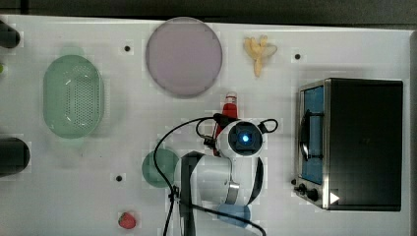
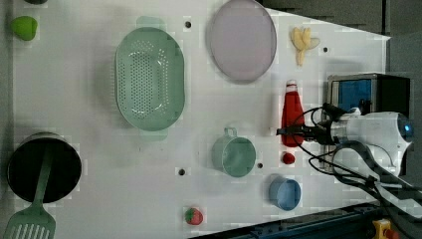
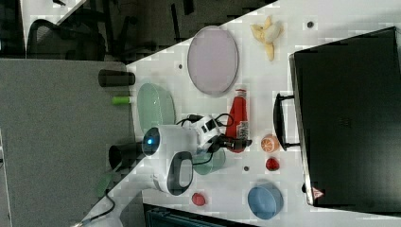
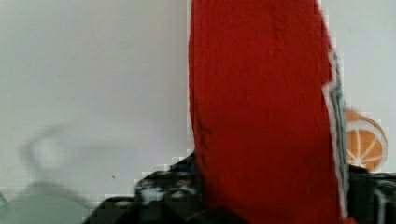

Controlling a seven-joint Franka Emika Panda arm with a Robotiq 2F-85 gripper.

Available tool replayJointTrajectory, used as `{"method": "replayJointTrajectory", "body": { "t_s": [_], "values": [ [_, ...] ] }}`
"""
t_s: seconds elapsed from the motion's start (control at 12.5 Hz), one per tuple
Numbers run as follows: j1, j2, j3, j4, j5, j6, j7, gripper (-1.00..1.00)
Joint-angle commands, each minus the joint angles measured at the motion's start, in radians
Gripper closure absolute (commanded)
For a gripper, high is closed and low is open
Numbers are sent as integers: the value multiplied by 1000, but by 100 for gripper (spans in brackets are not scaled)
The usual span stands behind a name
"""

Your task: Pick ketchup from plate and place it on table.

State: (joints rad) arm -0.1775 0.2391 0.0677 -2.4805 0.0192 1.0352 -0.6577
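The arm [image 1: 216, 177] is glossy white with rounded shells, dark grey joint bands and a silver ring. A round blue light [image 1: 244, 138] glows on the wrist housing. Black cables [image 1: 167, 147] loop beside the hand.

The white table [image 1: 123, 123] bears plate [image 1: 183, 56], ketchup [image 1: 229, 105], colander [image 1: 73, 95], toaster oven [image 1: 361, 142].

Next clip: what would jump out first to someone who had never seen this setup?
Probably the red ketchup bottle with a white cap lying flat on the white table, off the pale lilac round plate, which sits bare. The white robot arm's gripper is at the bottle's base. A large black toaster oven fills the top view's right.
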Motion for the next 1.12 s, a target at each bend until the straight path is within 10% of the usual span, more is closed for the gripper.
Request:
{"method": "replayJointTrajectory", "body": {
  "t_s": [0.08, 1.12],
  "values": [
    [11, -47, 12, 18, 1, 33, 52, -100],
    [13, -531, 35, 377, -6, -744, 654, -100]
  ]
}}
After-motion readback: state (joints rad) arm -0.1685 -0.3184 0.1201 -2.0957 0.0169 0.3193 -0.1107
